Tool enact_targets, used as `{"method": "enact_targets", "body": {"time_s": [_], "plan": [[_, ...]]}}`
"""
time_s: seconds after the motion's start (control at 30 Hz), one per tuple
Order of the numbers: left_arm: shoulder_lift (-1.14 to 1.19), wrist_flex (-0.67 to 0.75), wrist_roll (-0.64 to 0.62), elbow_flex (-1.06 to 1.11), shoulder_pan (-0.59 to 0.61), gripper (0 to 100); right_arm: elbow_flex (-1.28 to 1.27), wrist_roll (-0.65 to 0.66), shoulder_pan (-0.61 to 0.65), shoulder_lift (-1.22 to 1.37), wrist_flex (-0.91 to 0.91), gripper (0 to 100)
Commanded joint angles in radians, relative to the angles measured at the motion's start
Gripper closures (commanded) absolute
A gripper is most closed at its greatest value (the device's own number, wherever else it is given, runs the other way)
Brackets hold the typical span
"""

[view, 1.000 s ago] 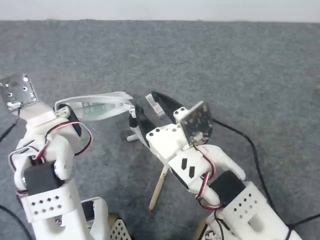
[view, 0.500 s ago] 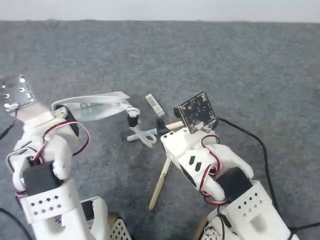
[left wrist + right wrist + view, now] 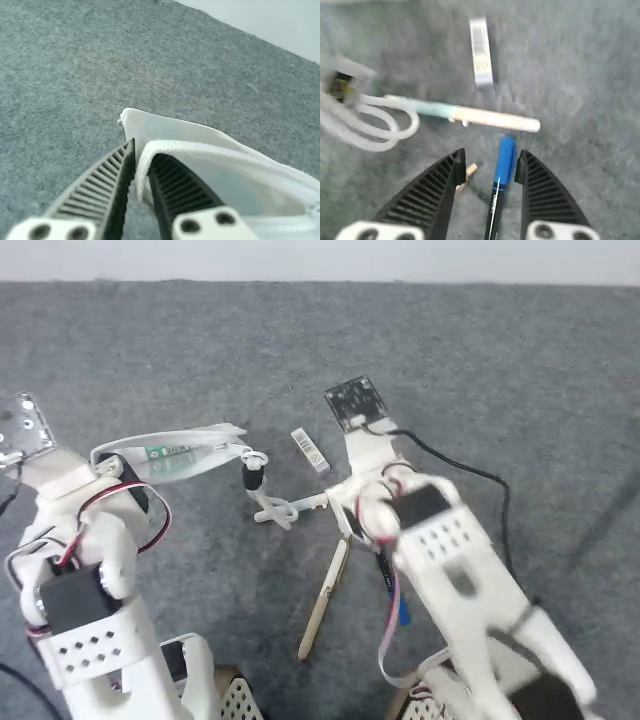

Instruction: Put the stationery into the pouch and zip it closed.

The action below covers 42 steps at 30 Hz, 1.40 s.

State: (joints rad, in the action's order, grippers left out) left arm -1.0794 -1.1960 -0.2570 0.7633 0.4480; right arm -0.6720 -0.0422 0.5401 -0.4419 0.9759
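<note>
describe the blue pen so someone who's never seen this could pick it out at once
Find the grey mat, then the right hand low over it. The blue pen lies below that open hand, next to a white pen. Only it has a deep blue cap.

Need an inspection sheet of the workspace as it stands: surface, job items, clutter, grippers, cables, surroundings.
Surface: grey carpet-like mat, with items lying loose on it.
Job's things: pouch is gripped at its rim. The blue pen, white pen, small barcode-labelled bar and wooden stick are all outside the pouch.
Clutter: white looped item at the white pen's end; kind unclear.
Grippers: left gripper is shut on the pouch rim. Right gripper is open, jaws above the blue pen.
Cables: black cable runs from the right arm across the mat.
Surroundings: pale wall beyond the mat.
</note>
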Motion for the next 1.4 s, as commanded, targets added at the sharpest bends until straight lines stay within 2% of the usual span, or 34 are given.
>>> {"method": "enact_targets", "body": {"time_s": [0.0, 0.47, 0.8, 0.93, 1.03, 1.23, 1.37], "plan": [[-0.008, 0.040, -0.011, -0.019, 0.006, 99, 0.118, 0.020, -0.035, 0.127, 0.005, 83.6], [-0.008, 0.040, -0.009, -0.019, 0.006, 99, 0.278, 0.021, -0.070, 0.501, 0.005, 83.6], [-0.008, 0.040, -0.009, -0.019, 0.006, 99, 0.301, 0.026, -0.087, 0.590, 0.013, 83.6], [-0.008, 0.040, -0.009, -0.019, 0.006, 99, 0.296, 0.089, -0.093, 0.595, 0.015, 83.6], [-0.008, 0.040, -0.009, -0.019, 0.006, 99, 0.293, 0.089, -0.093, 0.595, 0.016, 83.7], [-0.008, 0.040, -0.009, -0.019, 0.006, 99, 0.293, 0.092, -0.093, 0.595, 0.028, 94.6], [-0.008, 0.040, -0.008, -0.019, 0.006, 99, 0.293, 0.094, -0.093, 0.595, 0.035, 96.1]]}}
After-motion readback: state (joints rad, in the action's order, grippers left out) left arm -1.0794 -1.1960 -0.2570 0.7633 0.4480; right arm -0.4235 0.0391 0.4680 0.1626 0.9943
